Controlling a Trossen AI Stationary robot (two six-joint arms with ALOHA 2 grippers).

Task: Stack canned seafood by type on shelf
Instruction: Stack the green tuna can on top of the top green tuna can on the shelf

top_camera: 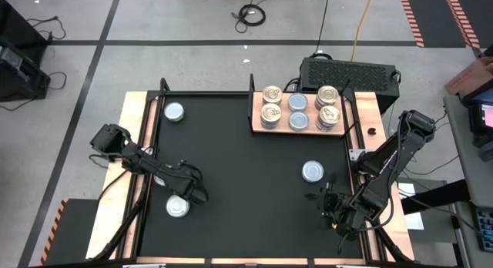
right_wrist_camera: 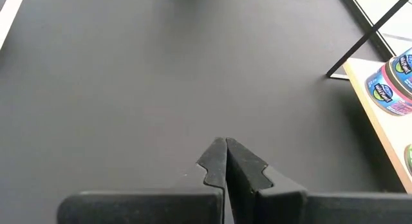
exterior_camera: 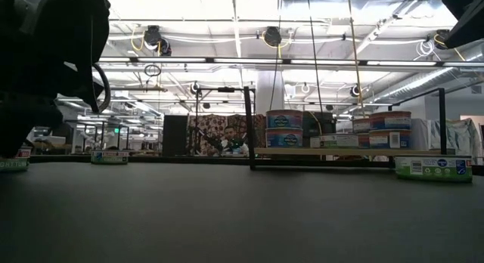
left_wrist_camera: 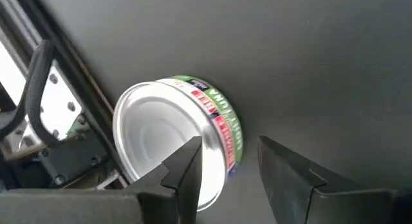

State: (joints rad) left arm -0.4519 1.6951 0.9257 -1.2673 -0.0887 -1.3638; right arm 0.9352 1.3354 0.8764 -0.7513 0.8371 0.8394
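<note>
The shelf, a light-brown board at the table's far right, carries stacked canned seafood: gold-lidded tins in its left and right columns, silvery-blue ones in the middle. Four silver-lidded tins rest on their bases on the black table: far left, partly hidden under my left arm, near left and right of centre. My left gripper hangs open just above the near-left tin; one finger is over its lid and the other is outside its green-labelled wall. My right gripper is shut over bare table, near the right edge.
A black frame rail runs close beside the near-left tin along the table's left edge. A thin black post stands at the shelf's left end. Open black table lies between the two arms.
</note>
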